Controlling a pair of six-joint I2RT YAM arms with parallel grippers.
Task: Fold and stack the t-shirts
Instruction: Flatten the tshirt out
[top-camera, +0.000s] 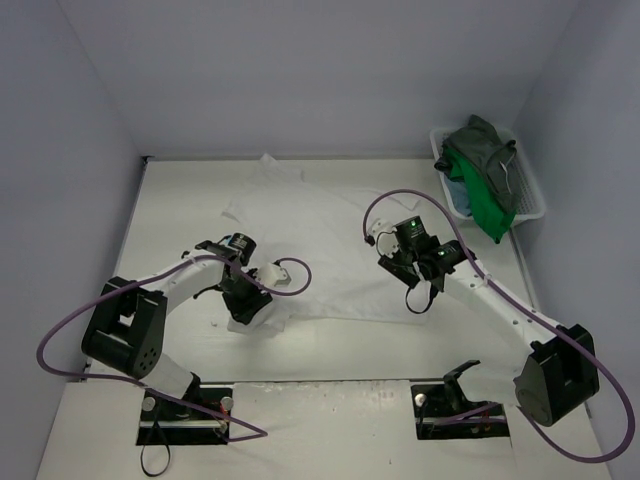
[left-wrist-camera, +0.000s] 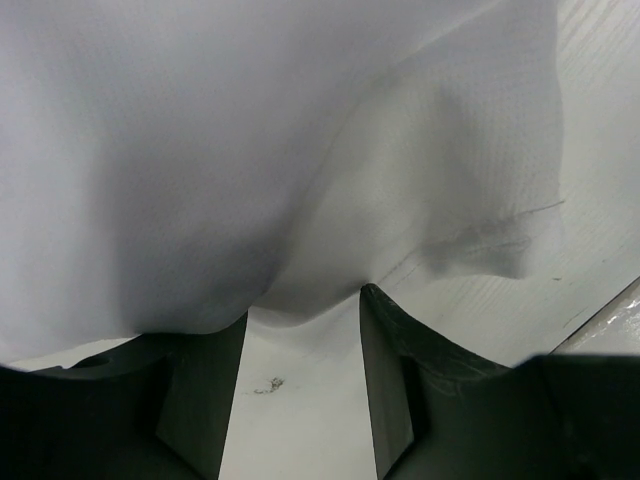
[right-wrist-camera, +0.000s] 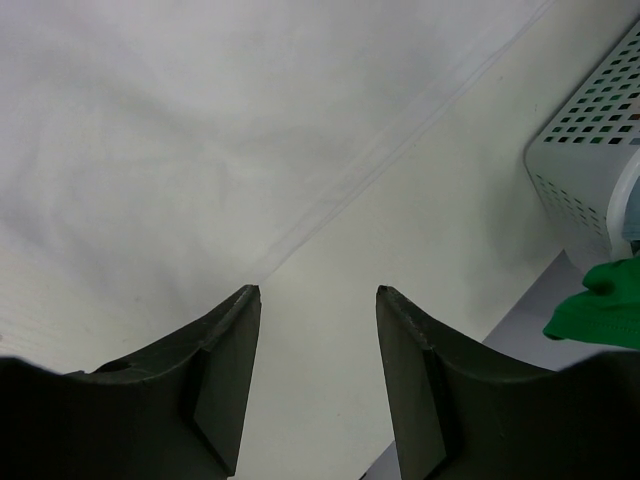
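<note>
From above, the white t-shirt (top-camera: 320, 225) lay spread on the surface (top-camera: 350, 375). The left hand (top-camera: 245, 308) was at its near-left edge and the right hand (top-camera: 419, 297) at its right edge. A bright green t-shirt (top-camera: 487, 207) and a dark grey-green t-shirt (top-camera: 487, 147) sat heaped in the basket (top-camera: 537, 203).

In the left wrist view, the left hand's fingers stood apart, with white cloth just ahead of them.

In the right wrist view, the right hand's fingers stood apart beside the hem.

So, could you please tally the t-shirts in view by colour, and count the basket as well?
white t-shirt: 1
dark grey-green t-shirt: 1
bright green t-shirt: 1
teal-blue t-shirt: 1
white mesh basket: 1
Total: 5
</note>
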